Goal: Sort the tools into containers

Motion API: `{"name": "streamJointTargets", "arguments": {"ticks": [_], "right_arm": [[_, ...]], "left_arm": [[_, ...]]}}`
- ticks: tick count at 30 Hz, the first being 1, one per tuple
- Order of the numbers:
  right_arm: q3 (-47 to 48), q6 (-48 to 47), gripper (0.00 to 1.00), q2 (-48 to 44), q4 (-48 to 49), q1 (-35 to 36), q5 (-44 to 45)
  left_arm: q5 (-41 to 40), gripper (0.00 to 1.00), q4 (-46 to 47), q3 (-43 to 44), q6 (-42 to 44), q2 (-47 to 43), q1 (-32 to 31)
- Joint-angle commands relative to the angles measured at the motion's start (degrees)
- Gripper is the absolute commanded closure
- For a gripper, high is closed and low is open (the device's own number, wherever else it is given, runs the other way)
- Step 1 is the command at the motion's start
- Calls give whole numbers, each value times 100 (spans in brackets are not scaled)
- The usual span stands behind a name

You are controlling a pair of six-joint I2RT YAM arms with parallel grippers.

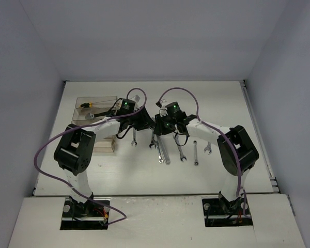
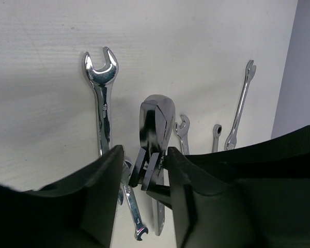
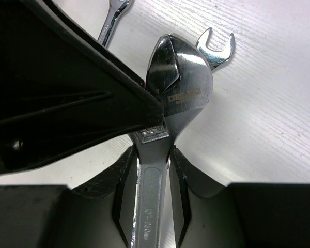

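Observation:
A big silver adjustable wrench [image 3: 178,93] is held by its handle in my right gripper [image 3: 152,160], which is shut on it. My left gripper [image 2: 144,165] stands round the same wrench [image 2: 156,121] just below its head. One finger [image 2: 183,181] touches it, and a narrow gap shows at the other finger. The two grippers, left [image 1: 147,123] and right [image 1: 161,128], meet at the middle of the table. More silver wrenches [image 1: 181,153] lie beneath and to the right. The clear containers [image 1: 77,111] sit at the far left, with a yellow-handled rod [image 1: 86,105] in one.
A large open-ended wrench [image 2: 102,98] and a small one [image 2: 134,217] lie on the white table under my left gripper. Thin wrenches [image 2: 241,101] lie further right. Purple cables loop over both arms. Grey walls close in the table on three sides.

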Motion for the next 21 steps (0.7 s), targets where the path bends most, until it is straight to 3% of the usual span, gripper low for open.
{"name": "streamJointTargets", "arguments": {"ticks": [1, 8, 16, 19, 21], "right_arm": [[127, 99, 100, -553, 788, 28, -276], [165, 99, 100, -588, 808, 28, -344], [126, 77, 98, -669, 802, 0, -416], [57, 75, 81, -825, 787, -86, -437], [-11, 72, 76, -960, 763, -180, -428]], "left_arm": [[143, 72, 605, 219, -113, -146, -35], [327, 100, 856, 137, -245, -150, -35], [331, 100, 1103, -52, -237, -348, -35], [309, 100, 1120, -86, -235, -427, -20], [283, 100, 1120, -105, -214, -499, -17]]}}
